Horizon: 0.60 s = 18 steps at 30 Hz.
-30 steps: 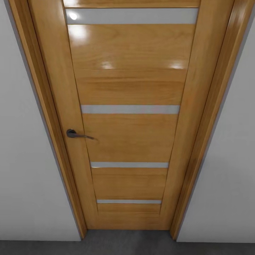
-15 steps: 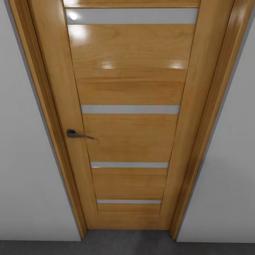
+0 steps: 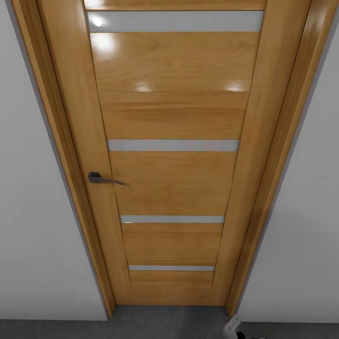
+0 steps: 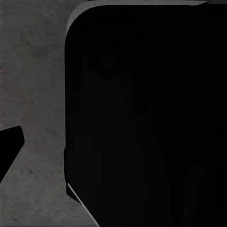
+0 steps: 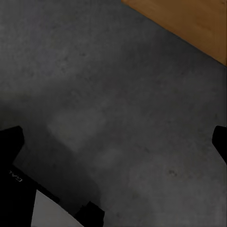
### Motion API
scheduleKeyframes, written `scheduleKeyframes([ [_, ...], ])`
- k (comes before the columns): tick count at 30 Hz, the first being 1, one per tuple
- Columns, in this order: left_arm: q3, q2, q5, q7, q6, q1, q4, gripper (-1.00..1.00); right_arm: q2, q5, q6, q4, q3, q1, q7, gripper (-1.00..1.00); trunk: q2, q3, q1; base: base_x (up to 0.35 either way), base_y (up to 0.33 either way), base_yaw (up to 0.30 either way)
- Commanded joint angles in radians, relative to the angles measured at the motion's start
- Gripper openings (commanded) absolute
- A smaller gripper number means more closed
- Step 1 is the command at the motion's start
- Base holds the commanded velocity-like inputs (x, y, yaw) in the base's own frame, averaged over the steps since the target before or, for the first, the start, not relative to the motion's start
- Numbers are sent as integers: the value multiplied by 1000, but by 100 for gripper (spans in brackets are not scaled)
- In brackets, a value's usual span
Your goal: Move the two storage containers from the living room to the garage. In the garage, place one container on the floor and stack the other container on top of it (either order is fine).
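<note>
Head view faces a closed orange-wood door with four pale horizontal slits (image 3: pixel 172 146), set in a matching wooden frame between plain white walls (image 3: pixel 37 226). A dark metal lever handle (image 3: pixel 101 178) sits on the door's left side. A strip of dull grey mottled concrete floor (image 3: pixel 160 327) runs along the near edge, so the robot appears to stand in the garage, close to the door. At the near right, just below the frame's foot, a small pale and black part of the robot (image 3: pixel 233 326) pokes into the picture; whether it belongs to the right claw I cannot tell.

Right wrist view looks down on the same concrete, with a corner of orange wood at one side. Dark finger edges (image 5: pixel 10 142) sit at opposite borders with bare floor between them, so the right claw seems spread wide and holds nothing. Left wrist view shows a large black rounded body over grey concrete; how far the left claw is open cannot be told.

Neither orange-red storage container can be made out, so their whereabouts are unknown. The risk, as I judge it, is driving or swinging an arm this close to the door and striking the frame or handle.
</note>
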Motion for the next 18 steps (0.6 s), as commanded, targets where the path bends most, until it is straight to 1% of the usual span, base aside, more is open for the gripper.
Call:
scheduleKeyframes([
  [1,0,0,6,0,-1,0,0,100,-3,-6,7,-2,4,-12,15,100,-1,-1,0,0,0,0],
  [5,1,0,6,1,-1,0,0,100,-5,-6,9,-19,3,-35,39,100,-1,-1,0,0,0,0],
  [10,0,0,6,0,-1,0,0,100,-7,-6,13,-102,2,-40,45,100,-1,-1,0,0,0,0],
  [11,1,0,6,0,-1,0,0,100,-6,-6,43,-160,1,-41,45,100,-1,-1,0,0,0,0],
  [13,1,0,6,0,-1,0,0,100,-5,-7,100,-246,0,-41,44,100,-1,-1,0,0,0,0],
  [14,1,0,6,0,-1,0,0,100,-5,-7,148,-327,-4,-41,40,100,-1,-1,0,0,0,0],
  [15,1,0,6,0,-1,0,0,100,-5,-8,165,-354,-7,-41,39,100,-1,-1,0,0,0,0],
  [18,1,0,6,0,-1,0,0,100,-3,-8,264,-510,-17,-41,34,100,-1,-1,0,0,0,0],
])
